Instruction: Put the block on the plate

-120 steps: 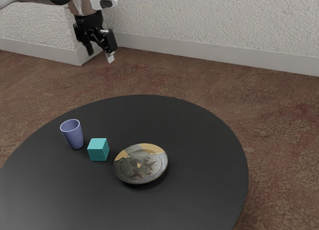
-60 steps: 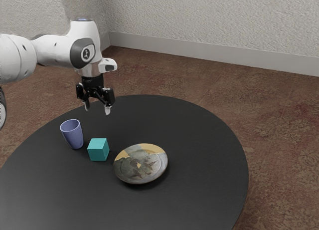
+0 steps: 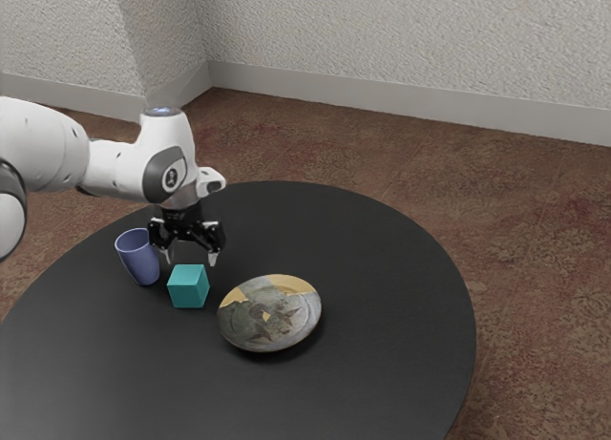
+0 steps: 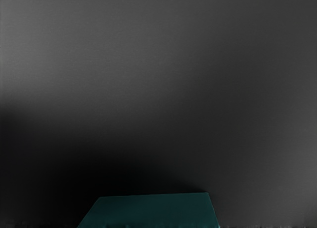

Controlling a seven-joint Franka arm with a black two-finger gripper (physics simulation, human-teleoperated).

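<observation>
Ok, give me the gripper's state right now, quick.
Gripper: open, its fingers apart and holding nothing, just above the teal block.

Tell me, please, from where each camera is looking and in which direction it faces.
Exterior view: at the arm's side, above the round table, looking down across it toward the wall; the arm enters from the view's left, its gripper open.
Wrist view: carried on the arm by the gripper, facing down at the table, with the block at the lower edge.
Shared: block and table.
</observation>
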